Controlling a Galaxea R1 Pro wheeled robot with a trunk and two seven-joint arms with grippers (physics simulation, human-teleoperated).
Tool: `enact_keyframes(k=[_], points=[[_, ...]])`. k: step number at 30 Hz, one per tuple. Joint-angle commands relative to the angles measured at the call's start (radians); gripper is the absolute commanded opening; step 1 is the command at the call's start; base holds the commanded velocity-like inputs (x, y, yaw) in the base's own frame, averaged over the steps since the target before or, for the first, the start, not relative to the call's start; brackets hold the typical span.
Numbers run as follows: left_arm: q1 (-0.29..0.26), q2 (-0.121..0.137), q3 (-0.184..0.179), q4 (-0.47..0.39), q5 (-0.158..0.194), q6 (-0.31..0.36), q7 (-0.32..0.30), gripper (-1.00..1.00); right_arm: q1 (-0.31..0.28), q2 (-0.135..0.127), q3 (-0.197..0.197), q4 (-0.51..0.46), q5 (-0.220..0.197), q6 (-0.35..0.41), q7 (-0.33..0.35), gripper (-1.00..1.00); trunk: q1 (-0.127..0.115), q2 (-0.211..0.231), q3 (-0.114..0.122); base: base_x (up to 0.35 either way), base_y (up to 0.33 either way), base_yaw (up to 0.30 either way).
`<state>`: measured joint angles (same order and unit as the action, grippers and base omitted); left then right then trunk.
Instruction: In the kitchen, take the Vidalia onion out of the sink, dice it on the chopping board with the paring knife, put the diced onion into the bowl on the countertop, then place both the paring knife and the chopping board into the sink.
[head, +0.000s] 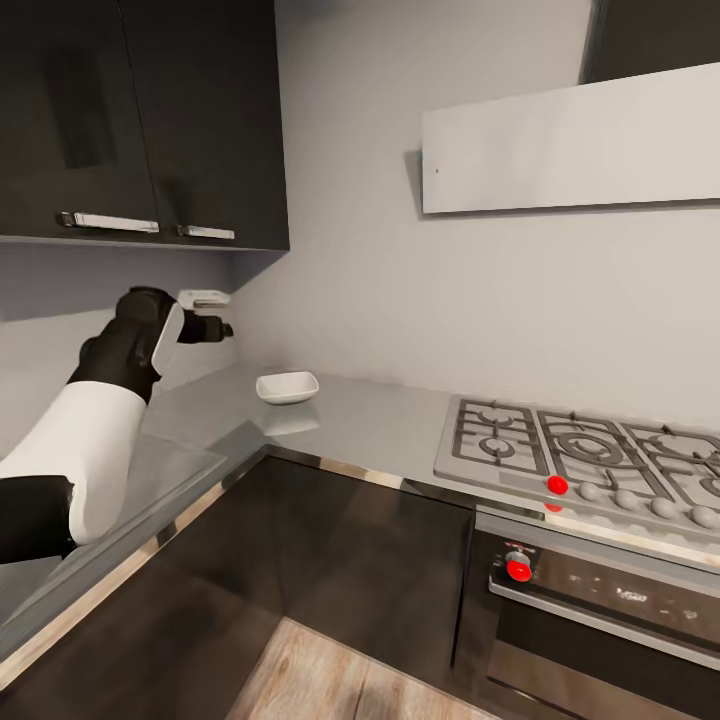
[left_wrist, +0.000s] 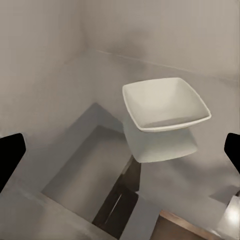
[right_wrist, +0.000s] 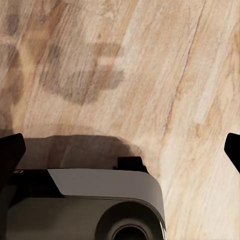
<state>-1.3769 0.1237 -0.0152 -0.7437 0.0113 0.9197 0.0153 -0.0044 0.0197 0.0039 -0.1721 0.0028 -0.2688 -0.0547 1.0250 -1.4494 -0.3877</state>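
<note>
The white square bowl (head: 287, 387) (left_wrist: 165, 105) sits empty in the corner of the grey countertop (head: 350, 420), near the back wall. My left gripper (head: 212, 318) (left_wrist: 120, 152) hangs above the worktop, to the left of the bowl. It is open, its black fingertips (left_wrist: 11, 154) wide apart with nothing between them. My right gripper (right_wrist: 120, 147) is open too and points down at the wooden floor (right_wrist: 165, 75). The onion, sink, chopping board and paring knife are out of view.
A gas hob (head: 590, 450) with one red knob lies to the right of the bowl, above an oven (head: 600, 610). Dark wall cabinets (head: 140, 120) hang over my left arm. A pale-edged counter (head: 120, 520) runs along the left. My base (right_wrist: 85, 205) is below the right gripper.
</note>
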Motion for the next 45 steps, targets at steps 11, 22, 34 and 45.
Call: enact_keyframes(k=[11,22,34,45], points=[[-0.001,0.001,-0.003,-0.005,-0.001,0.01,0.002,1.0,0.0,0.002,0.001,0.0,-0.001,-0.001,-0.004,1.0,0.0,-0.001,-0.001,0.009,0.0,0.0],[-0.001,0.001,-0.003,0.0,-0.001,0.01,0.003,1.0,0.0,0.001,0.001,0.0,0.0,-0.002,-0.004,1.0,0.0,-0.001,-0.001,0.116,0.0,0.0],[-0.001,0.0,-0.005,-0.003,-0.001,0.01,0.004,1.0,0.0,0.004,0.001,0.0,-0.003,0.0,-0.003,1.0,0.0,-0.001,-0.001,0.173,0.0,0.0],[-0.001,0.0,-0.005,-0.003,-0.002,0.01,0.005,1.0,0.0,0.003,0.002,0.0,-0.001,-0.002,0.002,1.0,0.0,-0.001,-0.001,0.136,0.0,0.0]])
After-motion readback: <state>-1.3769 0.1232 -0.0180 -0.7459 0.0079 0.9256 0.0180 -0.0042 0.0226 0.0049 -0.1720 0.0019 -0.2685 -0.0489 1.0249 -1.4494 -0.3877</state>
